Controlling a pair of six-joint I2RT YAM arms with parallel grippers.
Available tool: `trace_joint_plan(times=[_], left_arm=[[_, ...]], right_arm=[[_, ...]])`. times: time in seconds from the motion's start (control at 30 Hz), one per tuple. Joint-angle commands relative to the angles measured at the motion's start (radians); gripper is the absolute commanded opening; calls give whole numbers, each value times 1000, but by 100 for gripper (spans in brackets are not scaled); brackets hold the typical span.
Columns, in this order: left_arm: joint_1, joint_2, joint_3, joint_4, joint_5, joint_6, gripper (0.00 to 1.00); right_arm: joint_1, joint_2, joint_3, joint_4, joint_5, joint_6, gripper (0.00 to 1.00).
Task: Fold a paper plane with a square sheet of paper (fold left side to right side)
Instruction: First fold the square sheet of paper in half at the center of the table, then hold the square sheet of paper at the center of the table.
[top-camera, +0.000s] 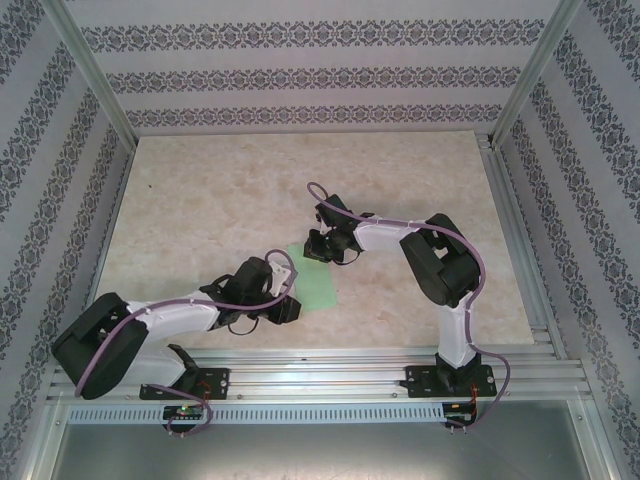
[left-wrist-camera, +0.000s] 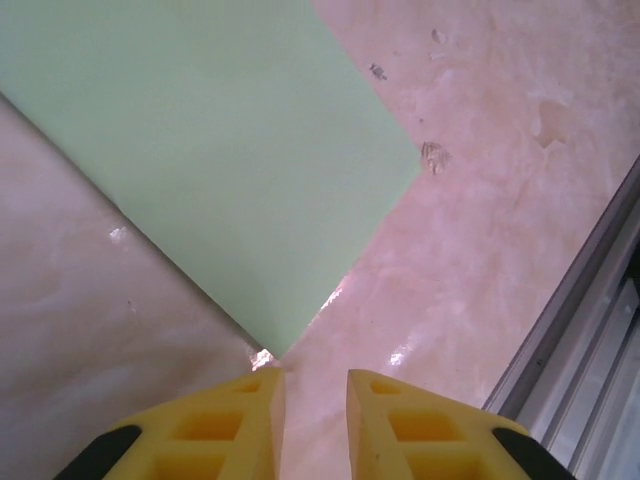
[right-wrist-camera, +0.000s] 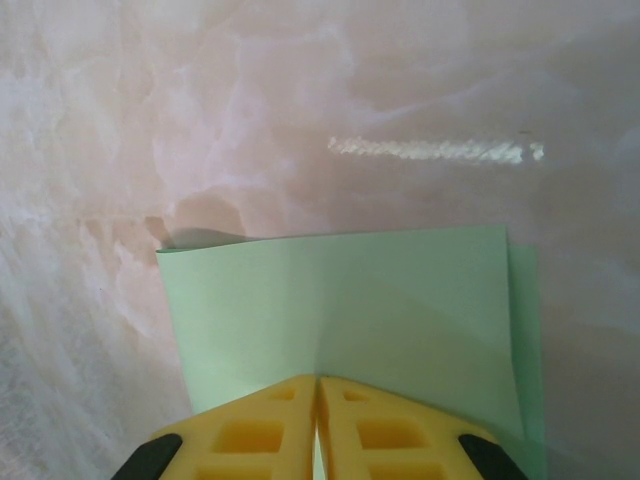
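The square sheet of paper (top-camera: 318, 285), light mint green, lies on the marbled tabletop between my two grippers. In the right wrist view the paper (right-wrist-camera: 400, 300) has an upper layer with a faint vertical crease rising from my fingertips, and a lower layer peeks out along its right edge. My right gripper (right-wrist-camera: 317, 382) (top-camera: 318, 250) is shut at the sheet's far end, pressing down on that upper layer. The left gripper (left-wrist-camera: 315, 375) (top-camera: 292, 308) stands narrowly open with nothing between its fingers. A corner of the paper (left-wrist-camera: 220, 150) lies just ahead of its left fingertip.
An aluminium rail (left-wrist-camera: 580, 330) (top-camera: 330, 375) runs along the table's near edge, close to the right of my left gripper. Patterned walls and metal frame posts (top-camera: 90, 80) enclose the table. Small chipped marks (left-wrist-camera: 432, 155) dot the tabletop beside the paper.
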Motion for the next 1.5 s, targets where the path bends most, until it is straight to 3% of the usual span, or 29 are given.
trace_joint_plan(times=[0.0,0.07,0.17,0.5,0.67,0.87,1.17,1.47], left_arm=[[-15,-75,19,-72,-39,-24,24],[-7,-100,50,-134,-93,-45,24],[31,-118,75,-176,-123,-104,38],[223,-79,39,-47,61,-302,64],[256,22,59,42,133,-312,62],[259,148,144,82,147,-296,45],[267,330,240,47,91,-259,44],[267,385,249,79,94,-258,41]], right_arm=[[5,62,0,-75,35,-36,12],[6,39,6,-62,24,-35,12],[3,-19,21,-75,24,-48,14],[-1,-288,-20,-200,109,-120,32],[0,-387,-159,-166,94,-121,30],[43,-403,-279,-54,27,-55,21],[52,-435,-419,-17,71,16,33],[52,-445,-491,86,3,79,31]])
